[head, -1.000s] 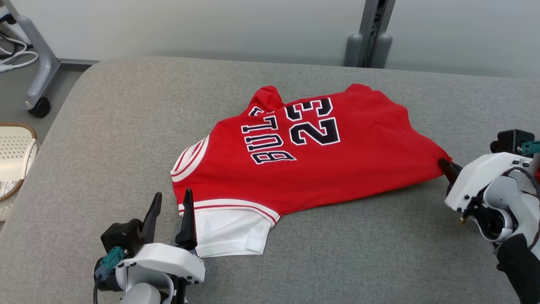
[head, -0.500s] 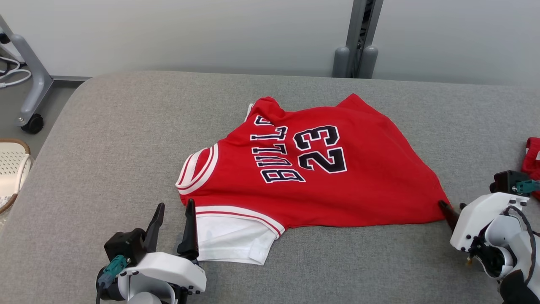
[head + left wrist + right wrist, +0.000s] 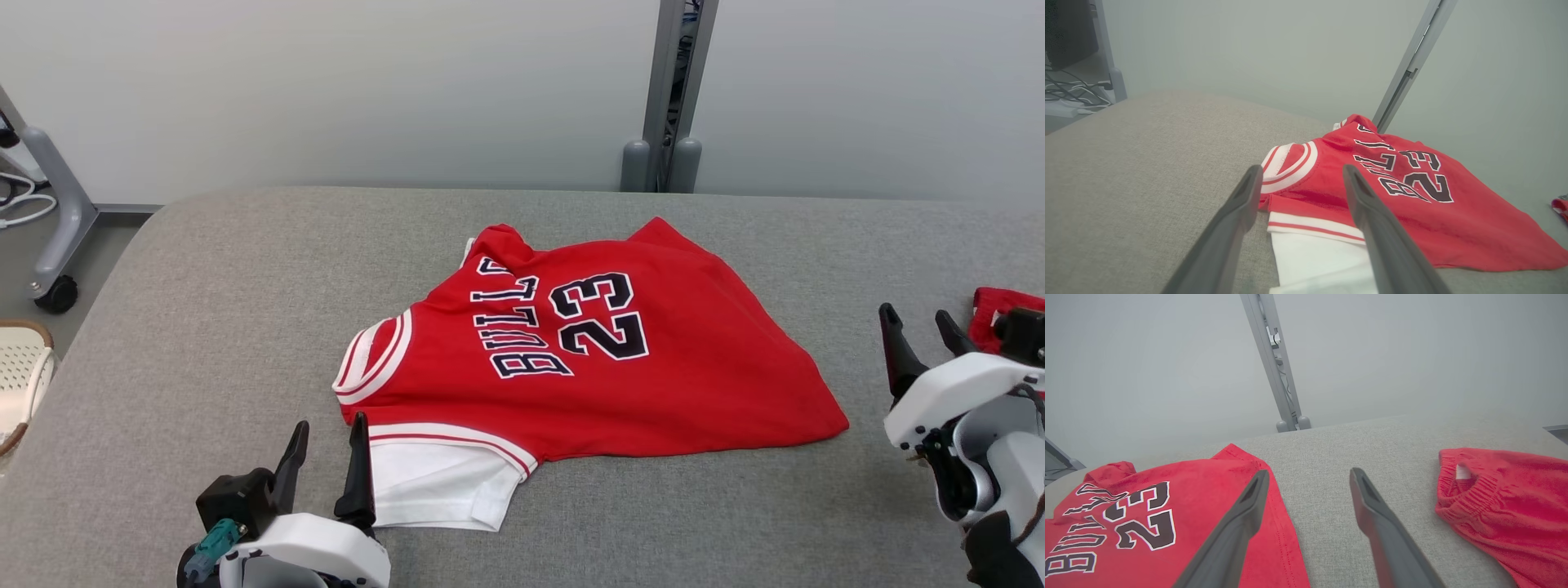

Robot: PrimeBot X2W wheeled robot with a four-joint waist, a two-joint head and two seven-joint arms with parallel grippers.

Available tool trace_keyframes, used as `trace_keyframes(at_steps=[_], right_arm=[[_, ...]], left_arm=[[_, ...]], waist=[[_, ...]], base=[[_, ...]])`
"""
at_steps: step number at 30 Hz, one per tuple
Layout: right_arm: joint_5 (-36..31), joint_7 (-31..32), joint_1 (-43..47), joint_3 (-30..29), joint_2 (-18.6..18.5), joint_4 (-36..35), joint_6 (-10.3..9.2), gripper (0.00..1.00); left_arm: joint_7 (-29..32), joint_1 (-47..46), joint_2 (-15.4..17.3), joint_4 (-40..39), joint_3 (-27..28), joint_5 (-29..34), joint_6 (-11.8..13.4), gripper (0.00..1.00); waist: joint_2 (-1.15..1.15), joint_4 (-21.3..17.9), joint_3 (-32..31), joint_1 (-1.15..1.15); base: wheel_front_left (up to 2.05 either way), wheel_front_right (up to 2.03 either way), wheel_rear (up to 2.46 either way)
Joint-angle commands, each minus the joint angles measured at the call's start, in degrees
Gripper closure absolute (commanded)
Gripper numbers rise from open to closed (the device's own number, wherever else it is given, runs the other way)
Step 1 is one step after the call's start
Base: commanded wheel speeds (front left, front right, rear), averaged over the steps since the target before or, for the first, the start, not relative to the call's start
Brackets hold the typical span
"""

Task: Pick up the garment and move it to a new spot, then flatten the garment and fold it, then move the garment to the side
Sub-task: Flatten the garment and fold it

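Spread wide and empty, the left gripper [image 3: 330,421] and right gripper [image 3: 914,312] should pinch opposite edges of the red number-23 cloth jersey [image 3: 653,392], pulling evenly.

One grey counter [image 3: 204,310] bears two red garments, a jersey [image 3: 588,367] and shorts [image 3: 1502,506], with one left end effector [image 3: 330,420], one right end effector [image 3: 913,312] and one white basket [image 3: 18,369].

pale wall [image 3: 326,82], grey post [image 3: 668,82], wheeled stand [image 3: 64,245]

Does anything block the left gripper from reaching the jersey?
Nothing visible does. The left gripper, jaws open, sits right at the white sleeve of the jersey on the grey cushion; no object lies between them.
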Motion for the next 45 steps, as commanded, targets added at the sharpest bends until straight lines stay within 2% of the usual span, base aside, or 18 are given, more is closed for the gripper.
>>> trace_keyframes(at_steps=[1, 6, 12, 16, 24, 33, 39, 45], right_arm=[[-1.0, -1.6, 1.6, -0.7, -0.2, -0.9, 0.01, 0.0], [-1.6, -5.6, 7.3, -4.1, 1.3, -6.8, 0.01, 0.0], [-1.1, -6.6, 15.4, -5.5, 3.3, -16.6, 0.01, 0.0], [-2.7, -6.6, 19.0, -7.1, 4.4, -20.2, 0.01, 0.0], [-5.3, -4.6, 21.3, -10.2, 6.4, -23.1, 0.01, 0.0], [-6.7, -2.6, 21.8, -12.1, 8.1, -24.3, 0.01, 0.0], [-7.4, -2.1, 21.9, -12.6, 8.6, -24.6, 0.01, 0.0], [-8.0, -1.7, 21.9, -13.5, 8.8, -24.7, 0.01, 0.0]], left_arm=[[-0.2, 0.4, 0.3, -0.4, 0.4, 0.5, -0.4, 0.0], [-0.2, 1.6, 0.3, -1.3, 1.2, 0.8, -0.1, 0.0], [-0.2, 3.0, 0.3, -1.0, 2.1, -0.1, 0.3, 0.0], [-0.2, 3.4, 0.3, -0.8, 1.9, -0.2, 0.3, 0.0], [-0.2, 2.6, 0.3, 0.8, 0.7, -0.6, -0.4, 0.0], [-0.2, 2.6, 0.3, 7.8, -3.9, -5.9, -1.5, 0.0], [-0.2, 0.6, 0.3, 12.0, -6.1, -8.4, -0.9, 0.0], [-0.2, -0.6, 0.3, 14.1, -6.7, -19.6, -2.8, 0.0]], waist=[[0.0, -0.3, -0.4, 0.0], [0.0, -0.8, -0.6, 0.0], [0.0, -1.4, -0.2, 0.0], [0.0, -1.6, 0.3, 0.0], [0.0, -1.1, 0.6, 0.0], [0.0, -0.7, 1.1, 0.0], [0.0, -0.5, 1.6, 0.0], [0.0, -0.4, 2.1, 0.0]], base=[[0.0, 0.0, 0.0], [0.0, 0.0, 0.0], [0.0, 0.0, 0.0], [0.0, 0.0, 0.0], [0.0, 0.0, 0.0], [0.0, 0.0, 0.0], [0.0, 0.0, 0.0], [0.0, 0.0, 0.0]])
